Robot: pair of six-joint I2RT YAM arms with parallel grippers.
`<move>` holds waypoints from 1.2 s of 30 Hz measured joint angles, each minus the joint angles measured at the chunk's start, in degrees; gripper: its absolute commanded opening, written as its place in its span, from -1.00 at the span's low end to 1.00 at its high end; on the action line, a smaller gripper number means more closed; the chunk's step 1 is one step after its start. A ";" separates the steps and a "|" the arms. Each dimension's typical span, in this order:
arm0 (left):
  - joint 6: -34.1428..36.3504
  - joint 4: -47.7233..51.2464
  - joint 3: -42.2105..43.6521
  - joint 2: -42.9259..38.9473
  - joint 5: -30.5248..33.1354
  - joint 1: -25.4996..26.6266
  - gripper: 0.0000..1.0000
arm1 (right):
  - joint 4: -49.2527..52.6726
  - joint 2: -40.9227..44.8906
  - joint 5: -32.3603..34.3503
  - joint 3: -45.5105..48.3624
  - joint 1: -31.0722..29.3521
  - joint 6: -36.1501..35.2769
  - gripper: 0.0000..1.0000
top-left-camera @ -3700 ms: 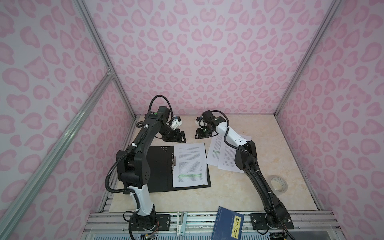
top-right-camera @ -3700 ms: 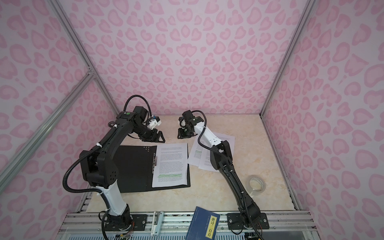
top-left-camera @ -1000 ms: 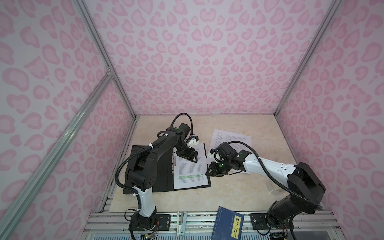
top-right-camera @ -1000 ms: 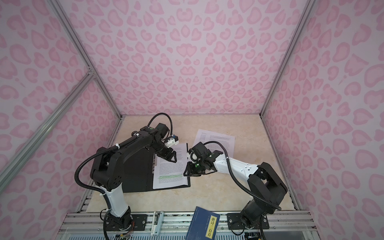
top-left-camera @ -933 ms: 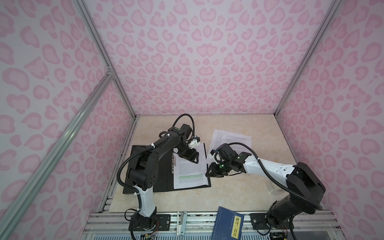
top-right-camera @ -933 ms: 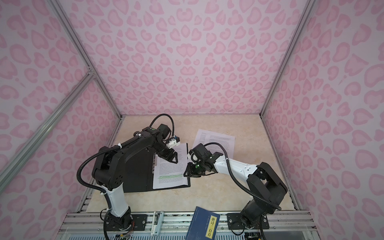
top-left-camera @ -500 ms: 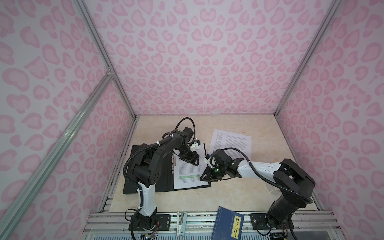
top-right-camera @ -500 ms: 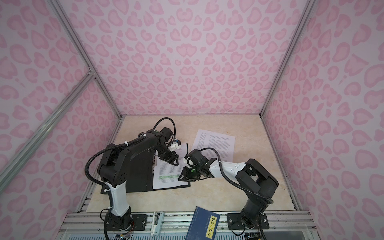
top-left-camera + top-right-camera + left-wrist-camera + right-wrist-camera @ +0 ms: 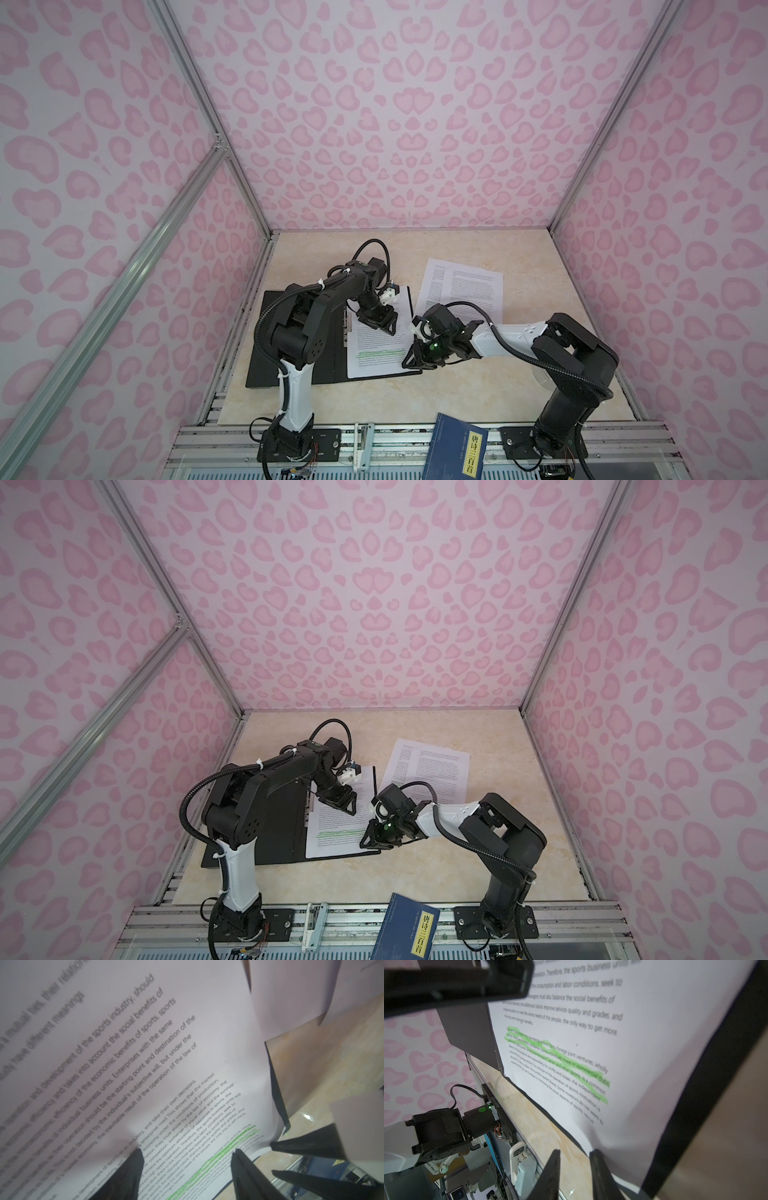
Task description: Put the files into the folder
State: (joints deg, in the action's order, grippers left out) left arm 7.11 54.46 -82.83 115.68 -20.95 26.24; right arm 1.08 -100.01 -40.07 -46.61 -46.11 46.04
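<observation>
The folder (image 9: 286, 353) (image 9: 274, 833) lies open, black inside up, at the table's left. One of the files (image 9: 376, 353) (image 9: 336, 833) rests on its right half, printed with a green-highlighted line (image 9: 560, 1059). My left gripper (image 9: 376, 326) (image 9: 187, 1152) is open low over that sheet's (image 9: 166, 1053) middle. My right gripper (image 9: 409, 365) (image 9: 575, 1152) is narrowly open at the sheet's near right corner, with bare table showing between its fingers. Two more files (image 9: 465, 286) (image 9: 428, 766) lie overlapped on the table at the back right.
A blue book (image 9: 457, 449) (image 9: 405, 933) with a yellow label sits on the front rail. Pink patterned walls close in three sides. The folder's metal clip (image 9: 345, 328) runs along the sheet's left edge.
My right gripper has moved toward the front to the sheet's near right corner. My left gripper has moved a little toward the front over the sheet and narrowed slightly.
</observation>
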 measured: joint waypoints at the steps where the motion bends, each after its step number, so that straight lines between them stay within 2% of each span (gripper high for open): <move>1: 0.00 0.13 -0.02 0.00 0.00 0.00 0.41 | -0.31 -0.13 0.00 0.31 0.00 0.02 -0.42; 21: 0.20 1.44 -0.46 0.70 0.81 -0.02 0.41 | -1.09 -0.68 -0.85 0.76 0.09 -0.85 -0.42; 36: 1.29 7.87 -8.92 -3.23 1.20 -0.02 0.55 | 13.27 6.16 2.91 -11.02 2.10 -7.39 -0.33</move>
State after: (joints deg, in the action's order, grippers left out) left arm 8.40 62.33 -91.74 112.44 -19.75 26.22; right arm 14.35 -93.84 -37.17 -57.63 -44.01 38.65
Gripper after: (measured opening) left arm 0.754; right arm 0.334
